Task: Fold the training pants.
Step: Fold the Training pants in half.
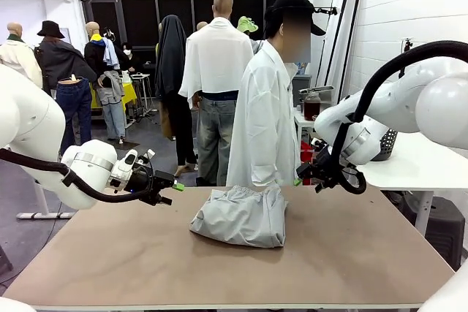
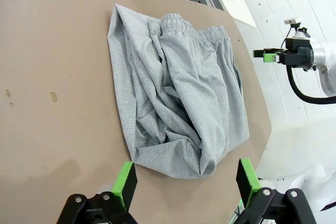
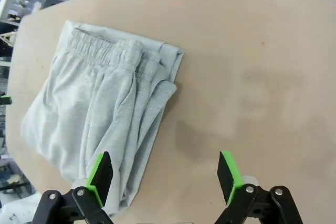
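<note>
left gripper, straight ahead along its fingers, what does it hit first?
Likely the training pants: the open left gripper looks over their near folded edge, and the bundle lies between its fingers. The gripper is held clear above the table, but it might touch bare tabletop just short of them.

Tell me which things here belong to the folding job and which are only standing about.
Belonging to the job:
- light grey soft-fabric training pants, lying bunched on the brown table
- left gripper, open, off the pants
- right gripper, open, off the pants

Only standing about:
- person in a white coat at the far side
- dark red jar on the white side table
</note>
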Robot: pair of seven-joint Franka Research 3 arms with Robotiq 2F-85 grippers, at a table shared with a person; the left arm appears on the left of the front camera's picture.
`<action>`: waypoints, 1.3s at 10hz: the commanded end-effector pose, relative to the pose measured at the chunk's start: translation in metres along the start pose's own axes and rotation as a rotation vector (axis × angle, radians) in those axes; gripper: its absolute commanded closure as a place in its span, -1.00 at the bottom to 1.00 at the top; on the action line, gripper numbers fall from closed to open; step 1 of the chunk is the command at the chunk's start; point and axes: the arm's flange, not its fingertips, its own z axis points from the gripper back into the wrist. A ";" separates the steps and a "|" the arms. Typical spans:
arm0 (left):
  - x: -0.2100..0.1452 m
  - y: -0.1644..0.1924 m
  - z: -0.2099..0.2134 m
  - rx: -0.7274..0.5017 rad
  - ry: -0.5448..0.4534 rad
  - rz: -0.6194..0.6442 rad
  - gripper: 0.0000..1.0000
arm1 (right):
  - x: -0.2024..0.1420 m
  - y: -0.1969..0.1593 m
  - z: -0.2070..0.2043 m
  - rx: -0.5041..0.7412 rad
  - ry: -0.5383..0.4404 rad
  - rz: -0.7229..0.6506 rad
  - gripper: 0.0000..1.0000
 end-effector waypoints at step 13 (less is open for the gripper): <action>0.001 -0.001 0.002 0.002 -0.003 -0.001 -1.00 | 0.002 -0.005 -0.005 0.000 0.003 -0.003 -1.00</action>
